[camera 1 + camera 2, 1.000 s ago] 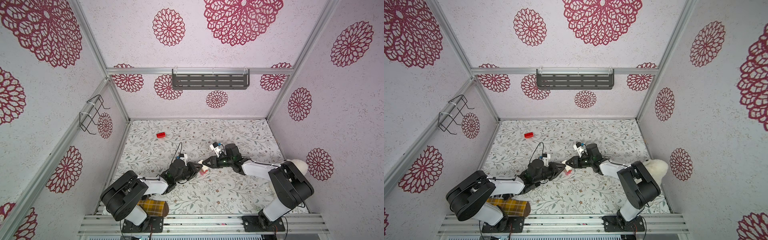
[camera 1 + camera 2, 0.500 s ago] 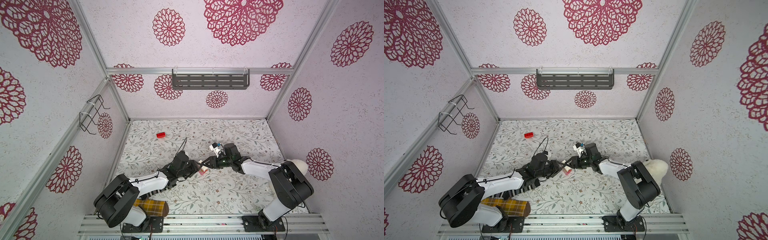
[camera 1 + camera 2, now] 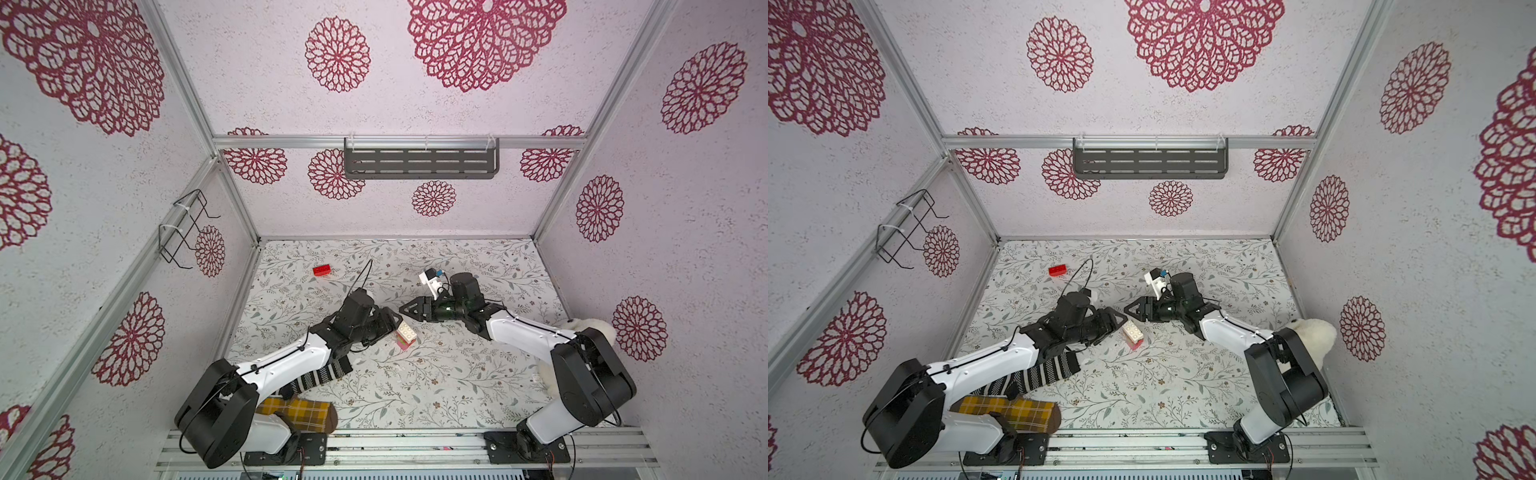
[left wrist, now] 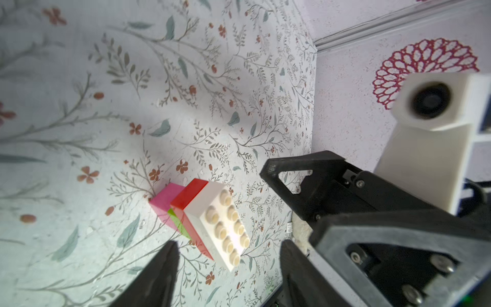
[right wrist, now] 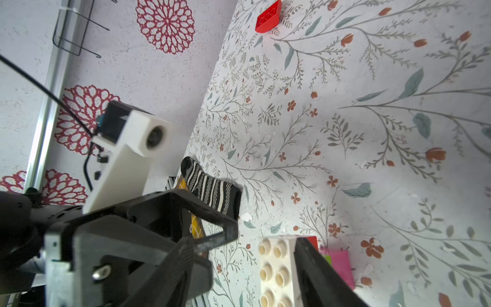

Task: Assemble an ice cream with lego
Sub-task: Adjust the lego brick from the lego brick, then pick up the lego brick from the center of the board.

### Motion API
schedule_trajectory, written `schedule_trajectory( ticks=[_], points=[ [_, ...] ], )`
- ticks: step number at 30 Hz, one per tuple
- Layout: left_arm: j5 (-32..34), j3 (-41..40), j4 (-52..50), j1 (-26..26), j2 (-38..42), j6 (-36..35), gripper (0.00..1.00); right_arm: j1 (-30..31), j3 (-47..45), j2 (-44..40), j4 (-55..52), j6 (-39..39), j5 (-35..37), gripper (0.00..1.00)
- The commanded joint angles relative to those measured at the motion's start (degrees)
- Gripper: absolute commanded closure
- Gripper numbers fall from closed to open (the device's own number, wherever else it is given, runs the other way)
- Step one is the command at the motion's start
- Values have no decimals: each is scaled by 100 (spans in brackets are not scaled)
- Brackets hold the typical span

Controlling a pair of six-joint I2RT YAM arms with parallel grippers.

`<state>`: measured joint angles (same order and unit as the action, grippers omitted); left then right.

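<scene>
With the left gripper (image 3: 391, 321) and right gripper (image 3: 409, 310) both agape and empty, the ice cream (image 3: 406, 335) sits loose on the table (image 3: 457, 382) just beyond their tips, built up to white; the last red brick (image 3: 322, 270), well off from both, is yet to go on

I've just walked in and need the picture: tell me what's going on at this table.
Two robot arms are building a toy-brick ice cream. The partial stack, a white brick on a red one over green and pink pieces, rests on the floral table between the left gripper and the right gripper. Both grippers are open and neither holds it. A loose red brick lies apart towards the table's far left side, not yet added.
</scene>
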<state>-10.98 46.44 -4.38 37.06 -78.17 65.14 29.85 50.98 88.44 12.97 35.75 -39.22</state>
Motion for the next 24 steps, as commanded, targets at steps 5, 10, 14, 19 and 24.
schedule_trajectory(
  ticks=[5, 10, 14, 19, 24],
  points=[
    [393, 1149, -1724, -886, 340, -1113, 3, -379, -515, -1500, 373, -235, 1435, 13],
    [516, 2342, -2853, -1983, -391, -1872, 3, -427, -1359, -2362, 855, -756, 2467, 9],
    [501, 3116, -3331, -2784, -1354, -2345, 3, -412, -1919, -2733, 1421, -1014, 2586, 9],
    [1803, 4830, -4773, -2998, -2953, -3480, 3, -161, -2282, -3156, 1826, -1353, 2707, 8],
    [2650, 5819, -4739, -3134, -3982, -4387, 3, 8, -2517, -3304, 2177, -1515, 2734, 8]
  ],
)
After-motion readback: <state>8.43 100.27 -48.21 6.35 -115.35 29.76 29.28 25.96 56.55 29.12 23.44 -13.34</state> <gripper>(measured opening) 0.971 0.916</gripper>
